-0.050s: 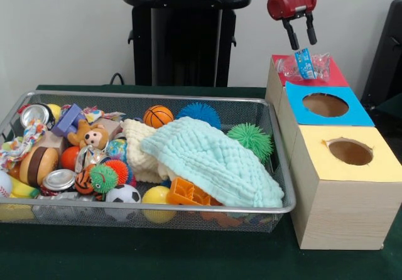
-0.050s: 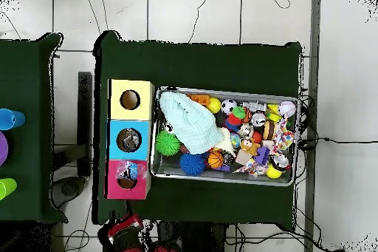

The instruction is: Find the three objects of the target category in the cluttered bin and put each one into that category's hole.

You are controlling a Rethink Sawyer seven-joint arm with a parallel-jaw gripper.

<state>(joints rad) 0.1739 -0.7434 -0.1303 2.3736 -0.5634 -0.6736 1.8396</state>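
A crumpled clear plastic bottle with a blue label (image 1: pixel 305 65) lies on top of the red box (image 1: pixel 336 78), over its hole. In the overhead view the same bottle (image 2: pixel 132 170) shows on the red box (image 2: pixel 115 182). My gripper (image 1: pixel 303 44) hangs just behind the red box with its two black fingers (image 1: pixel 293 39) apart, open, and nothing is clamped between them. The wire bin (image 1: pixel 157 95) to the left holds the clutter. Among it are two crushed cans (image 1: pixel 58 179) (image 1: pixel 36 113), balls and soft toys.
A blue box (image 1: pixel 295 98) and a yellow box (image 1: pixel 386 167), each with a round hole, stand in a row in front of the red one. A pale green cloth (image 1: pixel 213 157) covers the bin's right part. Spiky green (image 1: pixel 250 139) and blue (image 1: pixel 198 112) balls lie beside it.
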